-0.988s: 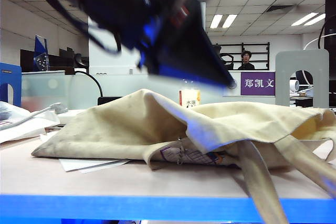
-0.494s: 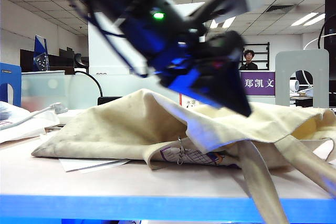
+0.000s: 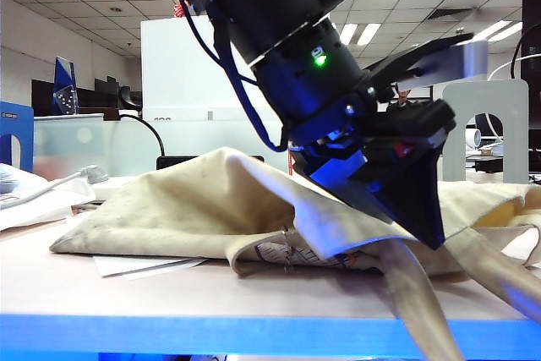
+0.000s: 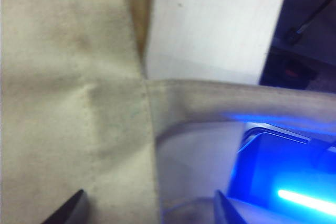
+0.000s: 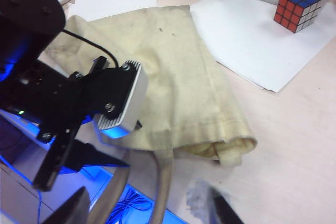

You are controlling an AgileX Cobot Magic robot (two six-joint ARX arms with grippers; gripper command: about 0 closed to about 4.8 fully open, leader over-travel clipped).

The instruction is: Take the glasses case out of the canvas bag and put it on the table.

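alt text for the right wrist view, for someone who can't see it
The left gripper, jaws open, hangs over the strap end of a flat cream canvas bag on the table. The right gripper, also open, is above the table edge. A puzzle cube sits on white paper beyond.

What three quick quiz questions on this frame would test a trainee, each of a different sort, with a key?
1. True or false: the glasses case already lies on the table.
2. Which gripper is down at the canvas bag? A) left gripper B) right gripper
3. Fill in: beyond the bag, on a white paper sheet, stands a puzzle ____.

Key
1. False. No case shows in any view.
2. A. Its jaws are open over the bag's mouth and strap; the right gripper, also open, hangs above the table near the bag's corner.
3. cube.
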